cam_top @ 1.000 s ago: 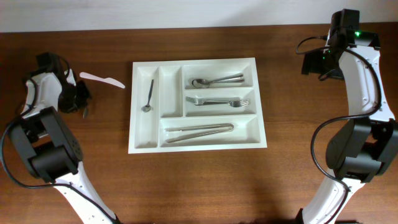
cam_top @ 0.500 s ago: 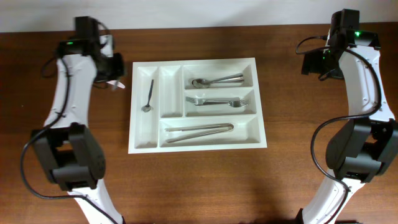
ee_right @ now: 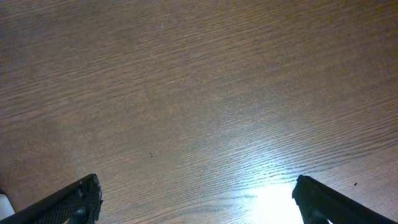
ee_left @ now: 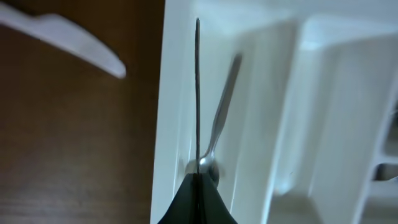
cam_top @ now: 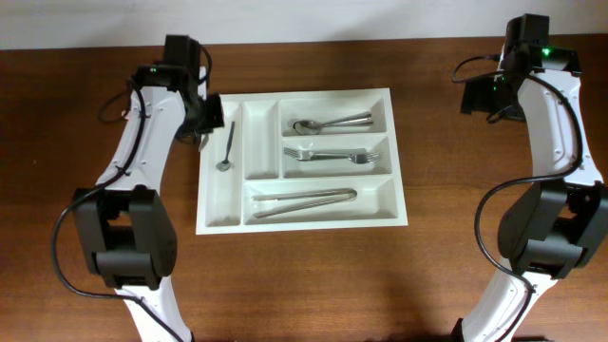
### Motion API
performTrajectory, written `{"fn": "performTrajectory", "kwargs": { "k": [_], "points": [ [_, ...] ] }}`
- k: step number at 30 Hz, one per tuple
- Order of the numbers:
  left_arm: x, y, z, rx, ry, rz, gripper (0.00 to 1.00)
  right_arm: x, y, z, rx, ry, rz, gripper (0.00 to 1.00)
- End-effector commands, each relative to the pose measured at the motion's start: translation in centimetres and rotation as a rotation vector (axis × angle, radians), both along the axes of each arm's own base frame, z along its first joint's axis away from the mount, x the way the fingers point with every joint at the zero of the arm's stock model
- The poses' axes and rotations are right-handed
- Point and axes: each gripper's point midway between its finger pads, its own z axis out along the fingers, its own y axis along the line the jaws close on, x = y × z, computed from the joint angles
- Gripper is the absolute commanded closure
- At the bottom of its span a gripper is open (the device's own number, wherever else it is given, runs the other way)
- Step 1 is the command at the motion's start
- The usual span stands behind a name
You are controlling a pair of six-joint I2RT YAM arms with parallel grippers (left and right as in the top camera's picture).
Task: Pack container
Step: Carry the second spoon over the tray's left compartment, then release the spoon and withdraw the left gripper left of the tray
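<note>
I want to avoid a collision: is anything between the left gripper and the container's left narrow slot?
Nothing visible blocks it. The left gripper hangs shut over the left rim of the container; only a small spoon lies in that slot.

- Container [cam_top: 258, 142]: white plastic, smooth, with a soft sheen.
- Worktop [cam_top: 380, 275]: dark brown wood with a fine visible grain, satin finish; it throws a bright glare patch in the right wrist view.
- Teaspoon [cam_top: 227, 147], larger spoon [cam_top: 332, 123], forks [cam_top: 328, 153] and tongs [cam_top: 304, 199]: polished, shiny metal.
- Knife [ee_left: 62, 36]: white, matt, plastic by its look.
- Arm shells [cam_top: 551, 104]: smooth white plastic.
</note>
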Motion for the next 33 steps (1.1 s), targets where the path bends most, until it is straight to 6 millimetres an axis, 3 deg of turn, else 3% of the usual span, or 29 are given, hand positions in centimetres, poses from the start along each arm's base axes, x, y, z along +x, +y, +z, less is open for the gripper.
{"fn": "performTrajectory", "kwargs": {
  "k": [1, 8, 10, 13, 15, 23, 26, 29, 33],
  "points": [
    [-1.4, -0.3, -3.5, 0.005, 0.088, 0.01, 0.98, 0.2, 0.3, 1.2, -0.005, -0.027, 0.012, 0.01],
    [-1.0, -1.8, -4.1, 0.006, 0.08, -0.024, 0.94, 0.2, 0.3, 1.2, -0.005, -0.027, 0.012, 0.01],
    [-1.0, -2.3, -4.1, 0.006, 0.076, -0.033, 0.83, 0.2, 0.3, 1.2, -0.005, -0.027, 0.012, 0.01],
    [-0.8, -2.8, -4.1, 0.005, 0.063, -0.044, 0.48, 0.2, 0.3, 1.2, -0.005, -0.027, 0.012, 0.01],
    [-0.6, -3.0, -4.0, 0.004, 0.053, -0.048, 0.38, 0.2, 0.3, 1.2, -0.005, -0.027, 0.012, 0.01],
    [0.9, -2.6, -3.1, -0.003, -0.001, -0.034, 0.38, 0.2, 0.3, 1.2, -0.005, -0.027, 0.012, 0.01],
    [2.6, -1.3, -1.3, -0.007, -0.06, 0.038, 0.36, 0.2, 0.3, 1.2, -0.005, -0.027, 0.012, 0.01],
    [4.8, 2.5, 0.9, 0.004, -0.157, 0.273, 0.33, 0.2, 0.3, 1.2, -0.005, -0.027, 0.012, 0.01],
    [6.7, 6.4, 2.2, -0.012, -0.267, 0.515, 0.29, 0.2, 0.3, 1.2, -0.005, -0.027, 0.012, 0.01]
  ]
}}
